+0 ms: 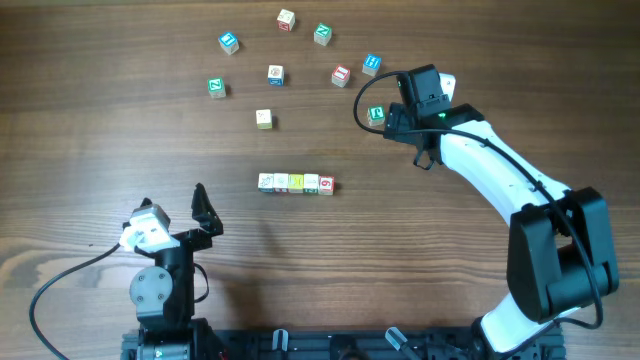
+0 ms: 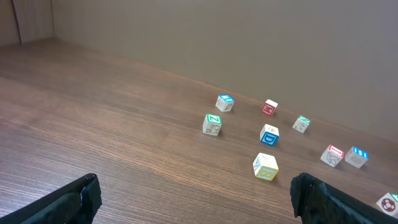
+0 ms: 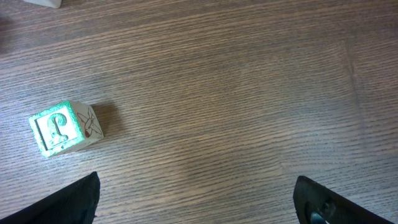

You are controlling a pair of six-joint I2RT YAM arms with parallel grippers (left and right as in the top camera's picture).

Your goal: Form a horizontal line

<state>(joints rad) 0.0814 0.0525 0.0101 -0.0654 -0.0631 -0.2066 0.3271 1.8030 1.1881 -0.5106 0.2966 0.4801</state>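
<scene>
A short straight row of small wooden cubes (image 1: 296, 183) lies across the middle of the table, touching edge to edge, with whitish, yellow and red-marked faces. My left gripper (image 1: 173, 198) stands open near the front left, well apart from the row; in the left wrist view its gripper (image 2: 196, 202) has only bare wood between the fingers. My right gripper (image 1: 392, 106) hovers at the back right, open and empty. A green-faced cube (image 1: 376, 114) sits just beside it. In the right wrist view that cube (image 3: 59, 127) lies ahead of the left finger, outside the open gripper (image 3: 202, 202).
Several loose cubes are scattered across the back of the table, among them a yellow one (image 1: 263, 118) (image 2: 265, 167), a teal one (image 1: 229, 42) and a red one (image 1: 341, 75). A black cable (image 1: 60, 285) loops at the front left.
</scene>
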